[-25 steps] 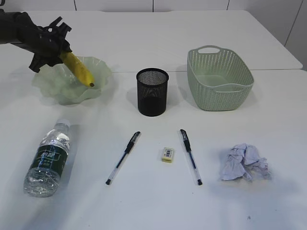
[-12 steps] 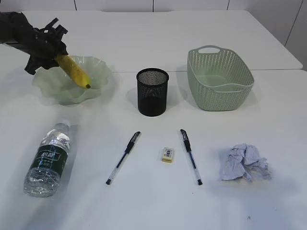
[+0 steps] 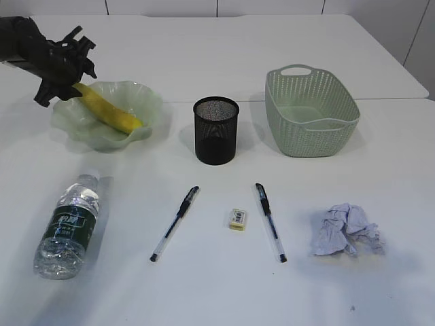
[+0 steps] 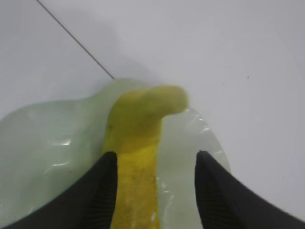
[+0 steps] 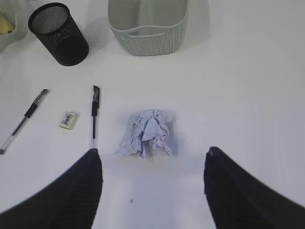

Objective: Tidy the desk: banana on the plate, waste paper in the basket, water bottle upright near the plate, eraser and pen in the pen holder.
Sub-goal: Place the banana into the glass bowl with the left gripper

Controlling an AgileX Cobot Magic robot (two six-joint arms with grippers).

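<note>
The yellow banana (image 3: pixel 109 109) lies in the pale green plate (image 3: pixel 146 95) at the back left. My left gripper (image 3: pixel 64 81) hangs over its stem end, open; in the left wrist view the banana (image 4: pixel 138 119) runs beside the left finger, with a clear gap to the right one. The water bottle (image 3: pixel 66 227) lies on its side at the front left. Two pens (image 3: pixel 175 223) (image 3: pixel 270 221) flank the eraser (image 3: pixel 236 219) in front of the black mesh pen holder (image 3: pixel 216 129). My right gripper (image 5: pixel 152 150) hovers open and empty well short of the waste paper (image 5: pixel 148 132).
The green basket (image 3: pixel 309 112) stands at the back right, behind the waste paper (image 3: pixel 346 231). A seam between two tabletops runs behind the plate and the pen holder. The right arm does not show in the exterior view.
The banana, held tilted over the plate a second ago, now lies in it. The left jaws have spread apart off it. The right gripper has not moved.
</note>
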